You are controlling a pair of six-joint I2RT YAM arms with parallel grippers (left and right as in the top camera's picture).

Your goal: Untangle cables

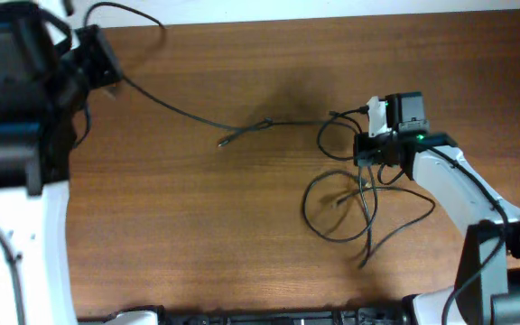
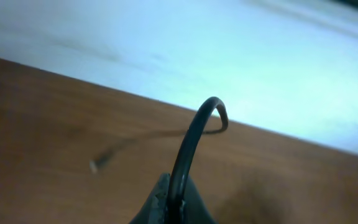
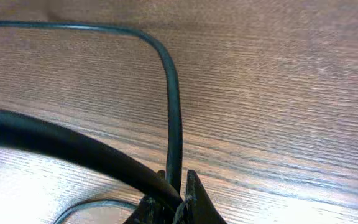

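1. Overhead: we see the left gripper [image 1: 105,63] holding one cable [image 1: 179,110] stretched from the loops [image 1: 346,203] on the table [image 1: 197,235] by the right gripper [image 1: 368,149]; harder pulling could cinch them
2. Left wrist: only here we confirm its fingers [image 2: 157,202] pinch that cable [image 2: 194,130]; loops unseen
3. Right wrist: its fingers [image 3: 194,196] clamp a strand [image 3: 174,106]; a slip would drop it

table [image 3: 291,93]: matt grained wood | cables [image 3: 174,112]: smooth, slightly glossy plastic sheath
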